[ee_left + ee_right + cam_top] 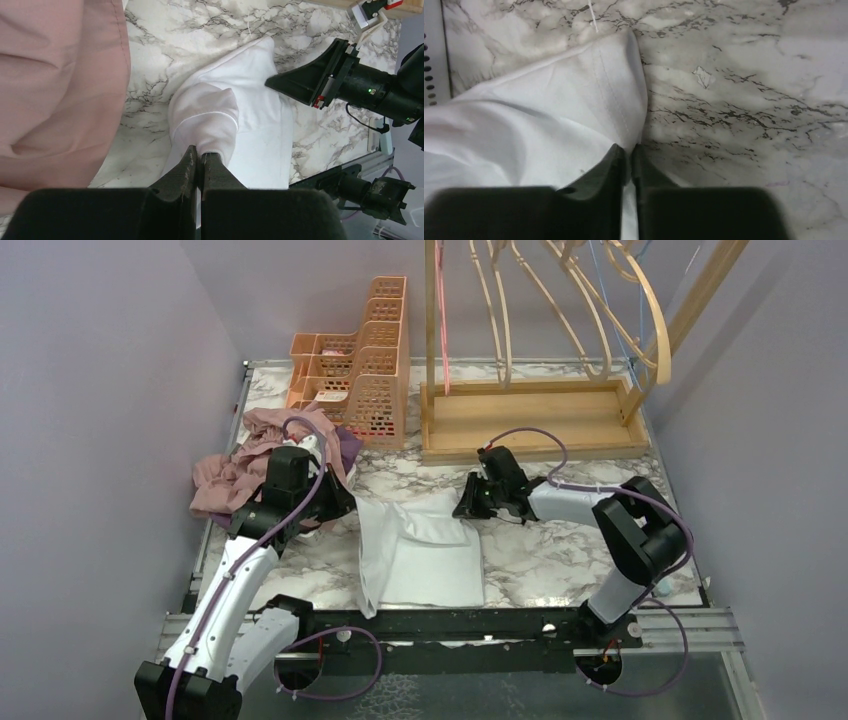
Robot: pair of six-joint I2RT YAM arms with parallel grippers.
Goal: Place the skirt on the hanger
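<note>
Left gripper (202, 159): one; its two fingers are clenched on a raised fold of the white skirt (425, 550), at the skirt's far left part.
Right gripper (630, 152): one; its fingers are pressed together, pinching the hemmed edge of the skirt at its far right corner.
Skirt: one; it lies mostly flat on the table (560, 560) between the two arms, bunched up where the left gripper holds it, and its near edge reaches the table's near edge.
Table: one, with a marble pattern.
Pink clothes (230, 480): one crumpled pile, at the far left, just beside the left arm.
Basket (370, 380): a peach plastic, stepped unit, at the far left behind the pile; how many parts it has cannot be told.
Wooden stand (530, 420): one, at the far right, with a tray base and several curved hangers hanging above it, well apart from the skirt.
</note>
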